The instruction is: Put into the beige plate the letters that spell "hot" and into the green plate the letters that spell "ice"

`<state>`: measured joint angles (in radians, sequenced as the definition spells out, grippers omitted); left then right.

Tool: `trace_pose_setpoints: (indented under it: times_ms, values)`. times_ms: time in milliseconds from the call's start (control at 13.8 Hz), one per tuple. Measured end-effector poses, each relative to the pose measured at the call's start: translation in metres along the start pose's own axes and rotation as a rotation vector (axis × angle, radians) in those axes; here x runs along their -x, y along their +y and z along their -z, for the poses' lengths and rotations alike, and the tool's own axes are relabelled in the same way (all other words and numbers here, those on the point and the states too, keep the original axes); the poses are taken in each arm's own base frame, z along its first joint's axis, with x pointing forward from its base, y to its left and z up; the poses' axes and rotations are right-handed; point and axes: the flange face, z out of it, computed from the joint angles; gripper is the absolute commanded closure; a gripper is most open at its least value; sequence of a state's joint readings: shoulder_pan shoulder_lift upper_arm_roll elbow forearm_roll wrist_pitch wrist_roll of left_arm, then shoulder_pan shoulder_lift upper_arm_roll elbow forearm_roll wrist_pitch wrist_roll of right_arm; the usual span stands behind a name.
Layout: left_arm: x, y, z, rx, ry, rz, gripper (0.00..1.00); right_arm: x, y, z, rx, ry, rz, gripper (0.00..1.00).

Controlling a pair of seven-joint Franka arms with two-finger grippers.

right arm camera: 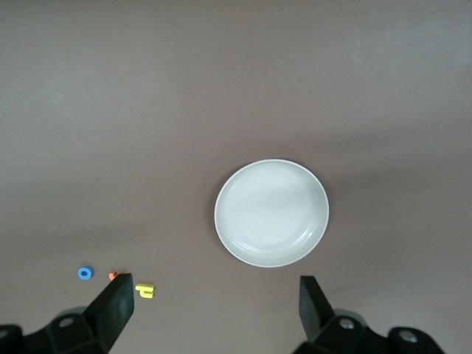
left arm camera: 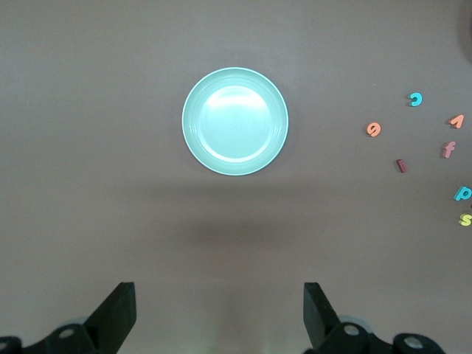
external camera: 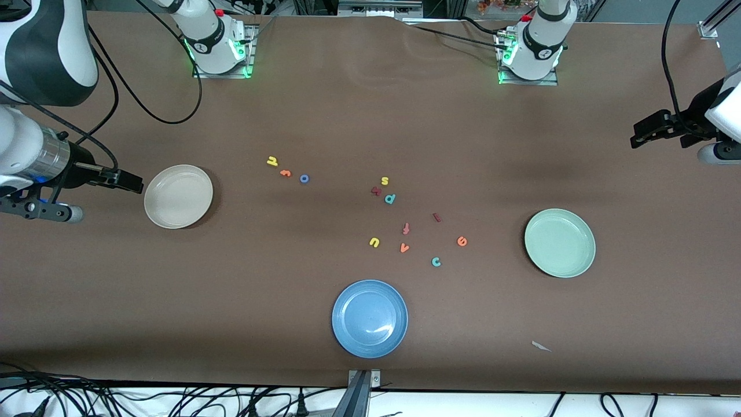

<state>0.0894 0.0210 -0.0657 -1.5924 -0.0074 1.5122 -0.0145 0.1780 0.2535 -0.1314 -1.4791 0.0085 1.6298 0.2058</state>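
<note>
The yellow h (external camera: pixel 272 161), orange t (external camera: pixel 285 172) and blue o (external camera: pixel 304 178) lie in a row between the beige plate (external camera: pixel 178 196) and the table's middle. The dark red i (external camera: pixel 437 217), orange e (external camera: pixel 461 241) and teal c (external camera: pixel 436 262) lie toward the green plate (external camera: pixel 560 242). Both plates hold nothing. My right gripper (external camera: pixel 132 182) hangs open and empty high beside the beige plate (right arm camera: pixel 271 212), with the h (right arm camera: pixel 145 290) near one finger. My left gripper (left arm camera: pixel 220 310) hangs open and empty high over the left arm's end, the green plate (left arm camera: pixel 234 122) below.
A blue plate (external camera: pixel 370 318) sits near the front edge. Other letters lie mid-table: a yellow s (external camera: pixel 384 180), teal p (external camera: pixel 389 198), red-orange f (external camera: pixel 406 228), yellow u (external camera: pixel 374 242) and orange v (external camera: pixel 404 248). A paper scrap (external camera: pixel 540 346) lies near the front edge.
</note>
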Motion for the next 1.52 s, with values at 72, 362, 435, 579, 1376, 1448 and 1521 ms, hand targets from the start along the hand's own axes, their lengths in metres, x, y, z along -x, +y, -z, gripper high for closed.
trace_pose_setpoints:
  times_ms: [72, 362, 435, 579, 1376, 1448, 1521]
  values:
    - [0.000, 0.000, 0.000, 0.000, 0.000, 0.000, 0.00, 0.000, -0.002, 0.000, -0.001, 0.005, 0.002, 0.01]
    - [-0.001, 0.000, -0.002, 0.000, 0.001, -0.001, 0.00, 0.000, -0.005, 0.000, -0.001, 0.006, 0.007, 0.01]
    - [-0.002, 0.001, -0.002, 0.000, 0.003, -0.002, 0.00, 0.000, -0.005, -0.002, 0.000, 0.003, 0.007, 0.01]
    - [-0.003, 0.005, -0.003, 0.000, 0.005, -0.009, 0.00, 0.001, -0.005, -0.006, 0.002, -0.005, 0.007, 0.01]
    - [-0.006, 0.012, -0.007, -0.001, 0.002, -0.020, 0.00, 0.002, -0.004, -0.012, 0.004, -0.019, 0.007, 0.01]
    - [-0.007, 0.016, -0.010, -0.001, -0.001, -0.025, 0.00, 0.002, -0.004, -0.012, 0.004, -0.019, 0.007, 0.01]
    - [-0.010, 0.023, -0.013, -0.001, -0.001, -0.026, 0.00, 0.002, -0.004, -0.012, 0.004, -0.018, 0.007, 0.01]
